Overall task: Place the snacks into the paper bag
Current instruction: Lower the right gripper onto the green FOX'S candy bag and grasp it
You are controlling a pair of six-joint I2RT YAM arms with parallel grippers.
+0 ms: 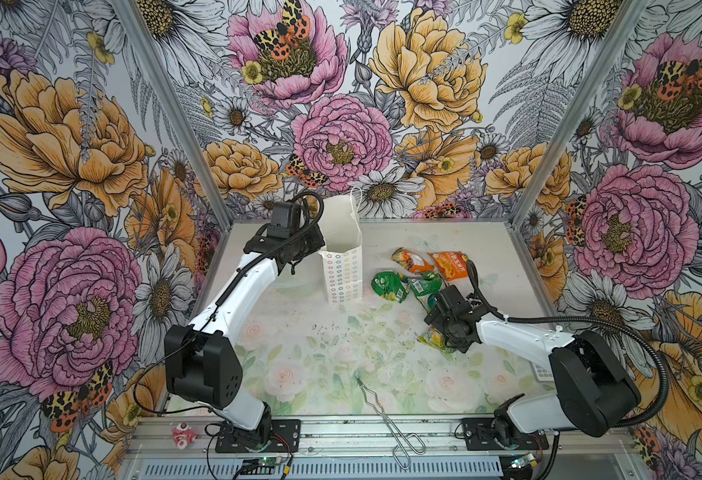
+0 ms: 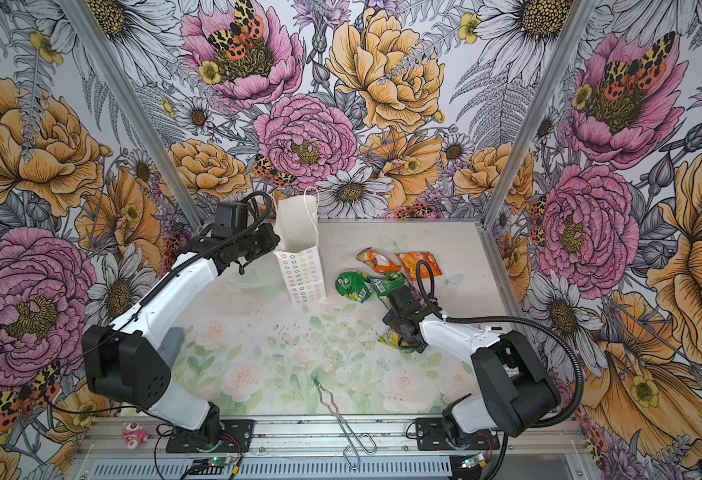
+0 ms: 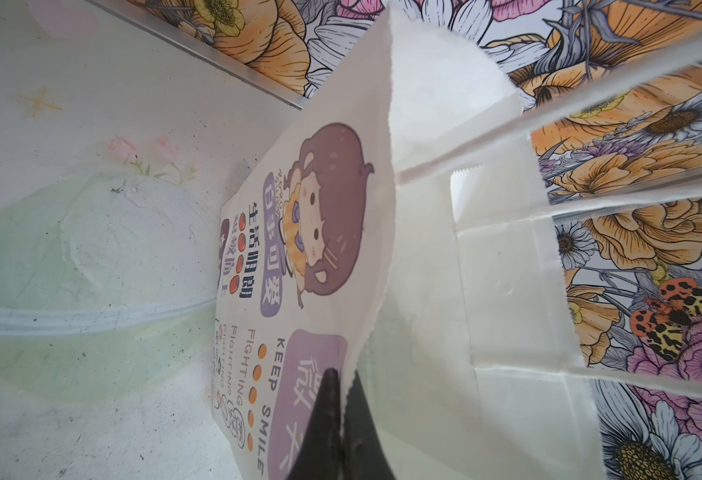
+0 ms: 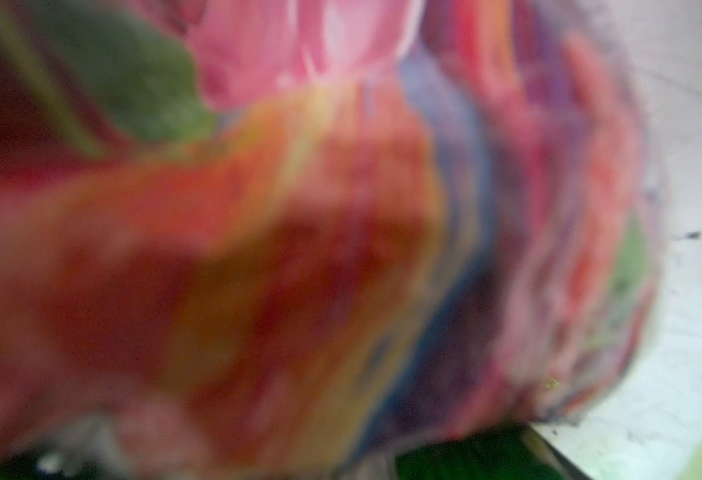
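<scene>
Fingers of our left end effector (image 3: 343,399) pinch together on the rim of the paper bag (image 1: 343,270), which stands upright at the counter (image 1: 320,374) rear. Our right end effector (image 1: 440,328), jaws spread wide, hangs low over the snacks (image 1: 388,284) we see heaped right of the bag.

Tops overhead; L-wrist near paper bag (image 3: 341,232)

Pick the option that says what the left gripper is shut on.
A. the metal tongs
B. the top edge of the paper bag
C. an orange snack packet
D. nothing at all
B: in the left wrist view the left gripper is closed on the top edge of the paper bag, with the paper pinched between its two black tips.
</scene>
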